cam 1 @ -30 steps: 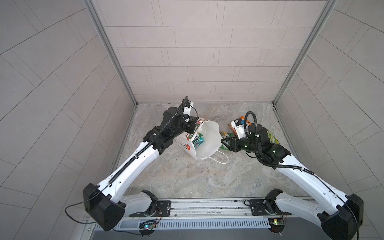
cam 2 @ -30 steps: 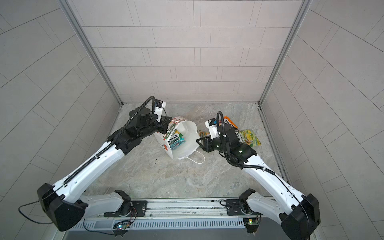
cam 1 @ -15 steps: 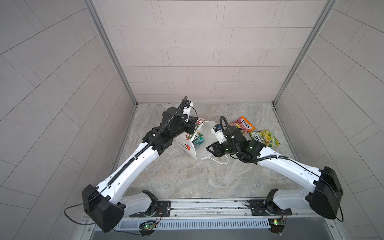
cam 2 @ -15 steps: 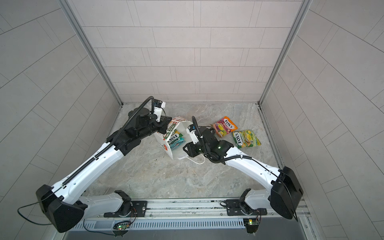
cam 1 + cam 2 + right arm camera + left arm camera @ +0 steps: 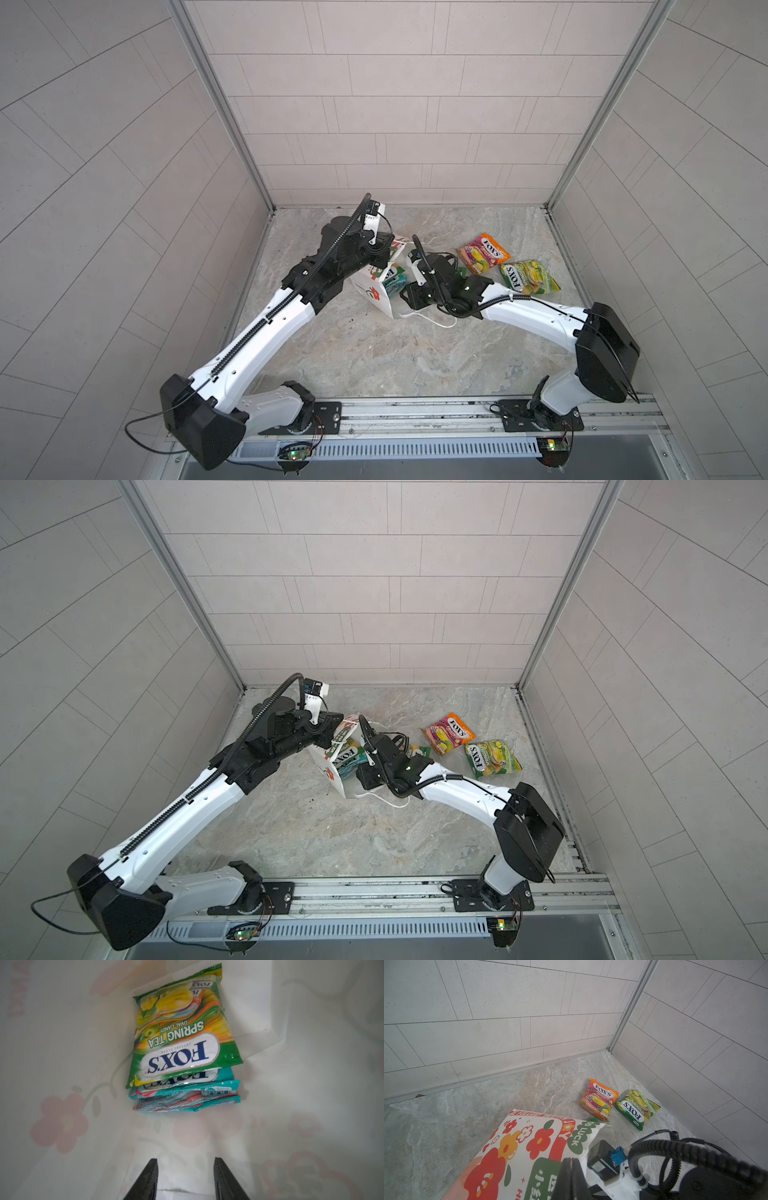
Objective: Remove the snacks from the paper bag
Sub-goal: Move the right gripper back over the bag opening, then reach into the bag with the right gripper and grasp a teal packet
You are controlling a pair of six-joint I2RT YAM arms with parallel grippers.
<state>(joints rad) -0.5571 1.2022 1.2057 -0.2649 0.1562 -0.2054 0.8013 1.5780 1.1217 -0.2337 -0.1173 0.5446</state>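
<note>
Right gripper (image 5: 185,1160) sits inside the paper bag (image 5: 374,297), jaws parted and empty. A stacked green-yellow pouch (image 5: 180,1043) over teal pouches (image 5: 187,1095) fills the centre of the right wrist view, clear of its fingertips. Left gripper (image 5: 571,1164) is clamped on the bag's rim. In both top views the bag sits at centre. To its right, an orange-purple pouch (image 5: 483,252) and a loose green pouch (image 5: 528,277) rest side by side on the floor (image 5: 415,353).
</note>
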